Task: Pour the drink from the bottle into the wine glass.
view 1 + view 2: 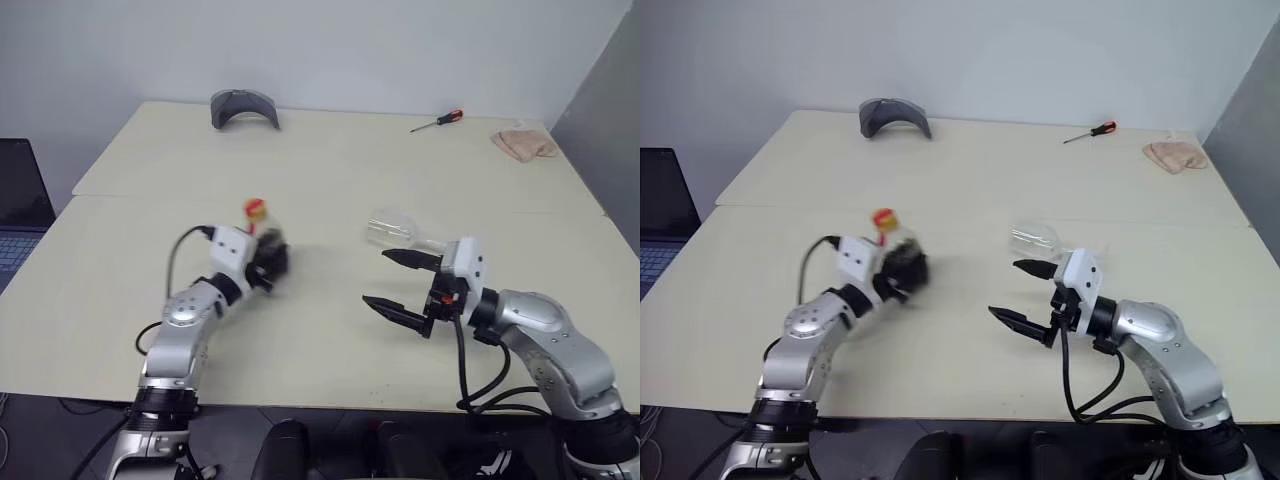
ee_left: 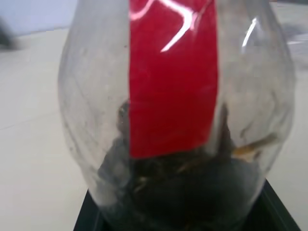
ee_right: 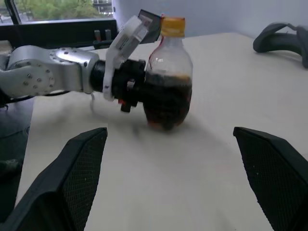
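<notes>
Bottle: the bottle [image 3: 167, 86] is held upright off the table [image 1: 330, 180], on the robot's left side. Its yellow cap [image 3: 172, 27] is still on.
Drink: the drink [image 3: 166, 103] is dark brown and fills the round lower part of the bottle.
Left pincer: the left gripper [image 1: 268, 262] is pressed against the side of the bottle's round belly and looks closed around it. The bottle is lifted off the table.
Wine glass: the wine glass [image 1: 392, 231] is clear and hard to see. It looks like it is lying on its side, just behind the right gripper. I cannot be sure of that.
Right pincer: the right gripper [image 1: 400, 282] is wide apart and holds nothing. It hangs above the table, close to the glass and well apart from the bottle.
Other things: a screwdriver [image 1: 437, 121], a cloth [image 1: 524, 144] and a grey curved thing [image 1: 244, 106] lie far back on the table.
What could go wrong, cap: with the cap on, no drink can come out.
What could go wrong, slip: the bottle is round and smooth, so it may slip or spin when tipped.
What could go wrong, glass: if the glass is lying down, the drink would spill on the table. The right gripper is so near that it could bump the glass and roll it.
</notes>
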Action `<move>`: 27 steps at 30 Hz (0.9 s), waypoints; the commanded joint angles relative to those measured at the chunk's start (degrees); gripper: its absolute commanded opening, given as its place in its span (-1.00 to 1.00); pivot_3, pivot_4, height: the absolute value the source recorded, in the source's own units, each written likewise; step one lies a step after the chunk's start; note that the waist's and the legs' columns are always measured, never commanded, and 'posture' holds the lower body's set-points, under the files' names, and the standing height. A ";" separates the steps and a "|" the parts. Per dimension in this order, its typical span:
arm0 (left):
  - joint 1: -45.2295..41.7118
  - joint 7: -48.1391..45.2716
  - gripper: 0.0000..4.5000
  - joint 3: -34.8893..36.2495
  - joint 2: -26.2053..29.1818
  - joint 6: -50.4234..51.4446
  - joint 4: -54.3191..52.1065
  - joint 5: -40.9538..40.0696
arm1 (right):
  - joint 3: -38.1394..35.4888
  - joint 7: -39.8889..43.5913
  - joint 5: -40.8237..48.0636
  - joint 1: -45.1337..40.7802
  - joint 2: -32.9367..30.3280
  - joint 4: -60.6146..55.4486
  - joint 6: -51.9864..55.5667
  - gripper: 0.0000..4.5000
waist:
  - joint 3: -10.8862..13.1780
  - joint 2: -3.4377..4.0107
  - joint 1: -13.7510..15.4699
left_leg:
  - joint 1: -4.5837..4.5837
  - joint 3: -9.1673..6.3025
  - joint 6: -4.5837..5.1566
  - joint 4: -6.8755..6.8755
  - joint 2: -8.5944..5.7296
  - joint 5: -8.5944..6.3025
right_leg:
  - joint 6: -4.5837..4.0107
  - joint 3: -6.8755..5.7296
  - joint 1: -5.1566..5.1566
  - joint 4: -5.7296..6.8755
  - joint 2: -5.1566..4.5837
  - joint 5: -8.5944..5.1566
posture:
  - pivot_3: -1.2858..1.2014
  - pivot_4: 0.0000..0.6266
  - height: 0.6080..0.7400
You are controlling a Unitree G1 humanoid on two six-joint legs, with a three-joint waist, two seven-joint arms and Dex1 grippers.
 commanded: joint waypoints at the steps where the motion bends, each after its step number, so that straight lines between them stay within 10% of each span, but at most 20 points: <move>1: -1.76 -5.93 -0.38 -5.34 0.70 2.26 -5.46 -1.52 | -2.68 -2.76 5.25 -0.58 -0.92 -6.08 5.20 1.00 | 0.01 0.01 -0.05 | 0.01 0.00 0.00 0.00 0.00 0.00 | 0.00 0.00 0.00 0.00 0.01 -0.01 | 0.03 -0.52 1.00; 20: -7.15 -15.87 -0.55 -14.23 0.14 -5.07 1.21 4.11 | 1.52 -14.35 6.76 -9.53 6.31 -3.53 13.43 1.00 | 0.03 0.06 -0.20 | -0.04 -0.02 0.03 -0.01 0.06 0.00 | 0.25 0.05 -0.06 -0.01 0.16 -0.16 | 0.03 -0.52 1.00; 27: -7.14 -15.93 -0.58 -14.12 -0.20 -5.55 1.38 4.66 | 2.00 -13.44 6.22 -9.29 6.28 -2.00 12.68 0.14 | 0.03 0.06 -0.20 | -0.04 -0.02 0.03 -0.01 0.06 0.00 | 0.25 0.05 -0.07 -0.01 0.16 -0.16 | 0.03 -0.52 1.00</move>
